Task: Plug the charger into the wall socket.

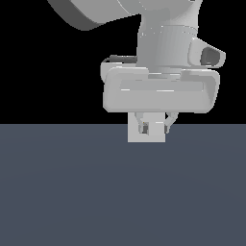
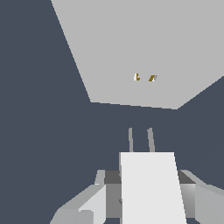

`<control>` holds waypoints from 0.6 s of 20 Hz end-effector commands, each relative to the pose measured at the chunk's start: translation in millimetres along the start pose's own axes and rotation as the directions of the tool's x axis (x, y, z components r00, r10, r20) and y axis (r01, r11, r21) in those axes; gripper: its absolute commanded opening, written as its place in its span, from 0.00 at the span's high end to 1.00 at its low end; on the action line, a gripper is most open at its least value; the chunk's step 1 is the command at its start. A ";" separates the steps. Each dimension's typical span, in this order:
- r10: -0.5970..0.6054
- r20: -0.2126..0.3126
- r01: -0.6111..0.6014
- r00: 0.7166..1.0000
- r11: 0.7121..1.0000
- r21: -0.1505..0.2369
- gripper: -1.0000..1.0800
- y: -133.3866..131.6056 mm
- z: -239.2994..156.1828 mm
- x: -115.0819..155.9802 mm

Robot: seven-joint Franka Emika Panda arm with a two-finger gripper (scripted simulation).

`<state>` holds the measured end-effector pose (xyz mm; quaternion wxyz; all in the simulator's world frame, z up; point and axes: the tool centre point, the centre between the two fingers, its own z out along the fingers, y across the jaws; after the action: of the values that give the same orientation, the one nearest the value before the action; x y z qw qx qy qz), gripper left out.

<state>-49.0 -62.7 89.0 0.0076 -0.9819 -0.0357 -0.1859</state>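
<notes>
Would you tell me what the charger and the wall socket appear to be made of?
Charger: probably matte white plastic, a flat unshaded block; its two thin grey prongs may be metal. Wall socket: a plain light-grey matte plate, plastic-like, with two orange-brown holes. Simulator rendering leaves both uncertain.

The exterior view sits low and close, facing the gripper [image 1: 153, 126] head-on, with the wall socket [image 1: 147, 130] just behind it. The wrist view looks along the held charger [image 2: 151, 188] towards the wall socket [image 2: 140, 48], which is near. Both views share gripper, socket and dark floor [image 1: 120, 192].
</notes>
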 end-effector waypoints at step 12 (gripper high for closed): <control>0.087 0.004 -0.087 0.996 0.996 -0.036 1.00 -1.8 -9.1 7.5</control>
<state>-45.7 -60.3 99.7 -0.0012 -0.9829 0.0075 -0.1837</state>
